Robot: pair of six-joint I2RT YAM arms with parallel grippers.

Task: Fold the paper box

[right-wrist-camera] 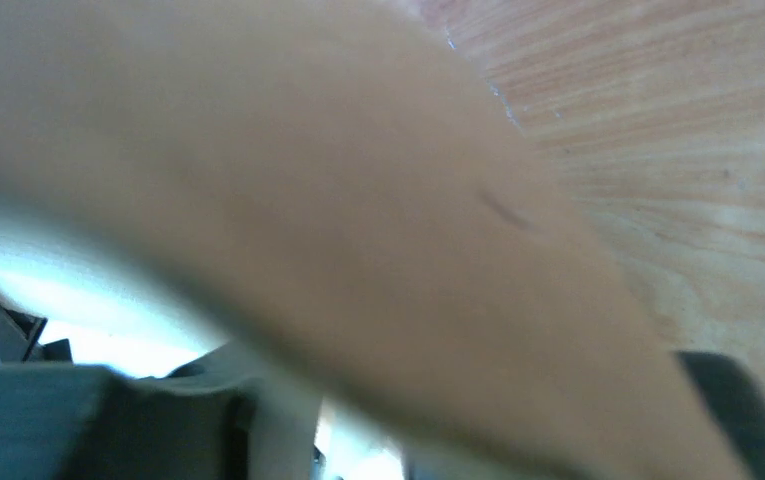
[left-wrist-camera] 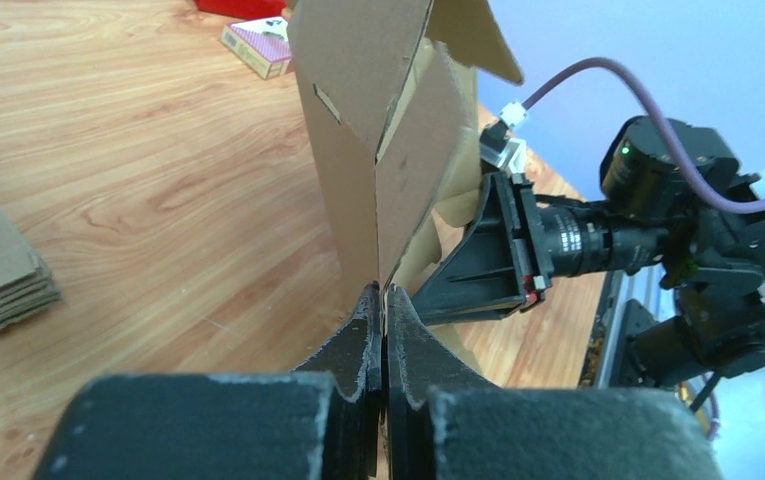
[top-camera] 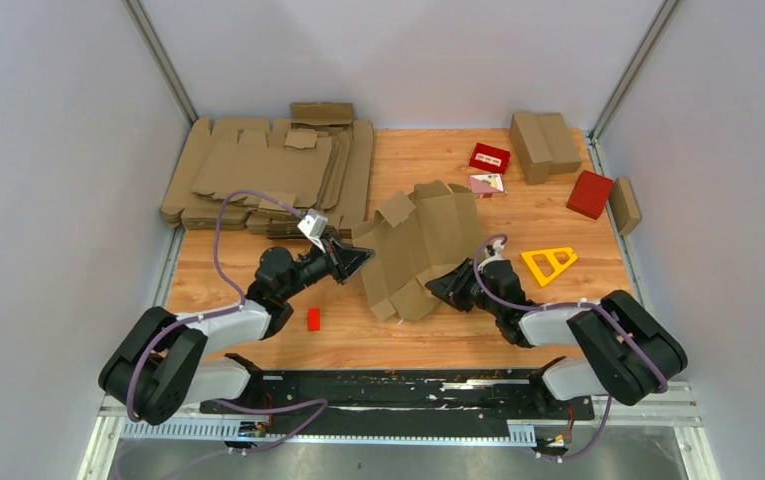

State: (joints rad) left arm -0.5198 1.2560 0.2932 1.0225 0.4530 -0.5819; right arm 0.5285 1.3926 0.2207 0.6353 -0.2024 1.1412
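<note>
Light wooden table carrying everything. Stack of flat brown cardboard blanks lying at back left. Two folded brown cardboard cuboids sitting together at back right. Flat red box with white label lying just left of them, small pink-patterned box lying just in front of it. Red cube-like box and lone brown cuboid resting near right edge. Yellow triangular frame lying right of centre. Small red block sitting near front left.

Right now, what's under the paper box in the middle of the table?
Wooden table shows around the paper box; the patch beneath is covered from above. Left gripper pinches its edge; the right gripper sits at its near right edge.
</note>
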